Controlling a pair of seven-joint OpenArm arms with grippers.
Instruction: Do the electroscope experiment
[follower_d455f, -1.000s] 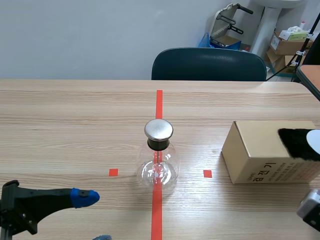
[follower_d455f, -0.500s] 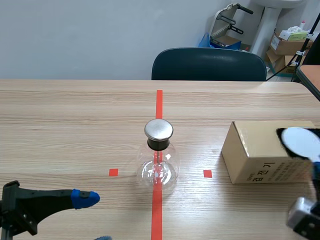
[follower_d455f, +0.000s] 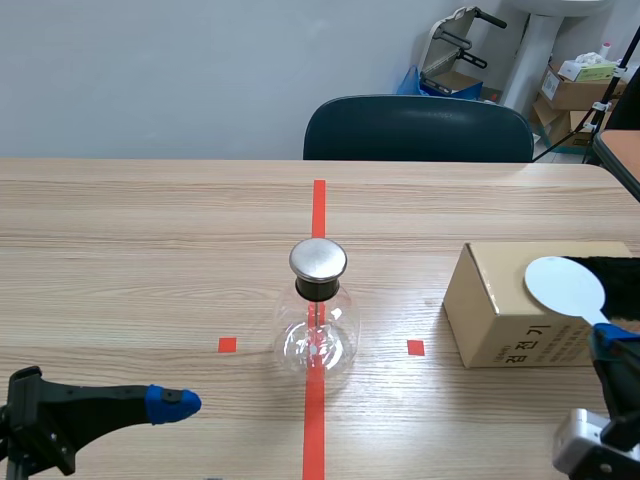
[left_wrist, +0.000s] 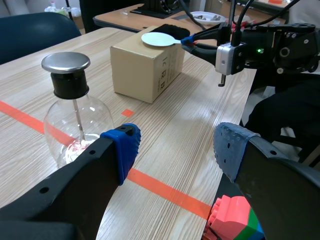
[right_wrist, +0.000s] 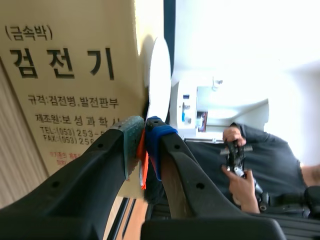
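The electroscope, a clear glass flask (follower_d455f: 317, 335) with a black neck and a round metal cap (follower_d455f: 318, 258), stands on the centre tape line. My right gripper (follower_d455f: 611, 343) is shut on the thin handle of a white disc paddle (follower_d455f: 565, 287), which hangs over the front of a cardboard box (follower_d455f: 505, 300). In the right wrist view the disc (right_wrist: 160, 80) stands edge-on ahead of the gripper (right_wrist: 145, 131), close against the box (right_wrist: 65, 75). My left gripper (follower_d455f: 172, 403) is open, low at the front left. Its wrist view shows the flask (left_wrist: 75, 125) ahead of the gripper (left_wrist: 175, 145).
A black furry cloth (follower_d455f: 618, 268) lies on top of the box behind the disc. A dark chair (follower_d455f: 418, 128) stands at the far edge. A coloured block (left_wrist: 235, 222) sits under my left gripper. A person's hand (right_wrist: 241, 175) shows far behind the right gripper.
My right gripper has carried the white disc leftward off the black cloth, toward the box's front. The left gripper has sunk slightly. The flask has not moved.
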